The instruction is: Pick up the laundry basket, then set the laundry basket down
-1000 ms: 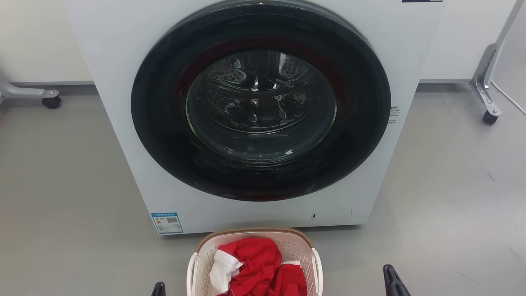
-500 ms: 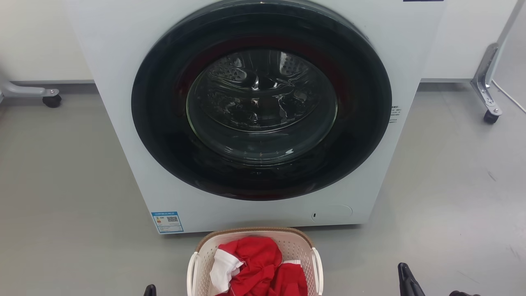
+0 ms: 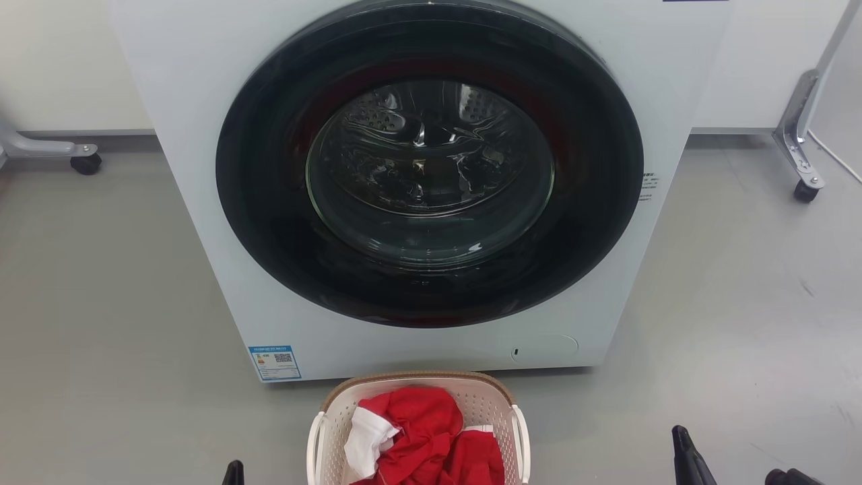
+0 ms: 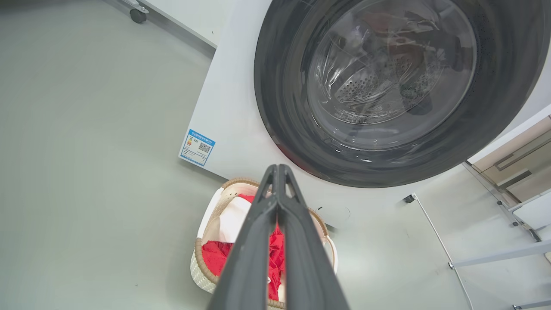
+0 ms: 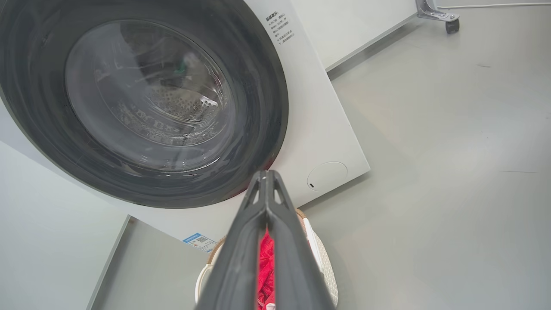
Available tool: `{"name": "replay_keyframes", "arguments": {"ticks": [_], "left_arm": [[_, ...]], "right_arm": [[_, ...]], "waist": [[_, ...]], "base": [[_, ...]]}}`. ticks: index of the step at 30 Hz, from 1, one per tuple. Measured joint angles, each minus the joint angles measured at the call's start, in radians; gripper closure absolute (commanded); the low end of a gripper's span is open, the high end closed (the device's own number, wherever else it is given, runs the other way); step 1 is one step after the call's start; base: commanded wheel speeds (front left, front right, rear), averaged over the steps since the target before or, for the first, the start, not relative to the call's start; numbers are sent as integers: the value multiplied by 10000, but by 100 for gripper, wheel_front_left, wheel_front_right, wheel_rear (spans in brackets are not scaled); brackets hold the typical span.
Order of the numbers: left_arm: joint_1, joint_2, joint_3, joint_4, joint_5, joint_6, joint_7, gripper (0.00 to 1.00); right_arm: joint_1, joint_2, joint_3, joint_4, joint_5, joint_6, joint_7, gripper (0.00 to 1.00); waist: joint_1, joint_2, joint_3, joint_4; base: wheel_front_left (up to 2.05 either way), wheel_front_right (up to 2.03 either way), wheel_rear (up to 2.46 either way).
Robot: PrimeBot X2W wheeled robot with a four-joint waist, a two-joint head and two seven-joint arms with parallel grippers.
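**Basket on floor, both grippers closed and clear of it**

The laundry basket (image 3: 417,378) stands upright on the grey floor (image 3: 101,303) at 6 o'clock in the head view, just in front of the washer (image 3: 202,202). There is red and white clothing (image 3: 417,431) inside it. Its white handles face 9 and 3 o'clock. Its long axis looks to run 12–6, but the near end is cut off, so that's not certain.

The left gripper (image 3: 234,473) is at the basket's 9 o'clock, near the handle but not touching. The right gripper (image 3: 679,441) is at 3 o'clock, well apart. The left is the nearer arm.

In both wrist views the fingers are pinched tip to tip with nothing between them, and the basket lies below and beyond them.

This fits either stage: basket waiting to be lifted, or already set back down with the arms drawn off. I can't tell which. Any grasp turns on those side handles.
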Motion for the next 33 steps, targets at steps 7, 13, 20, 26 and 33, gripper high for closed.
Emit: {"name": "replay_keyframes", "arguments": {"ticks": [7, 13, 20, 26, 33], "left_arm": [[-203, -40, 228, 140, -953, -173, 267, 100], [-417, -73, 433, 255, -1672, -341, 483, 100], [-581, -100, 617, 376, -2525, -493, 754, 100], [-783, -130, 817, 512, -3346, -614, 974, 100], [-960, -150, 1026, 639, -4180, -790, 1193, 100]], "right_arm": [[-24, 33, -336, 148, 876, 169, 265, 100], [-206, 56, -621, 245, 1662, 322, 485, 100], [-249, 105, -947, 351, 2583, 495, 746, 100], [-420, 148, -1229, 460, 3342, 663, 932, 100], [-458, 190, -1557, 591, 4255, 836, 1189, 100]], "waist": [[0, 0, 10, 7], [0, 0, 19, 13], [0, 0, 29, 19], [0, 0, 38, 25], [0, 0, 48, 32]], "base": [[0, 0, 0], [0, 0, 0], [0, 0, 0], [0, 0, 0], [0, 0, 0]]}}
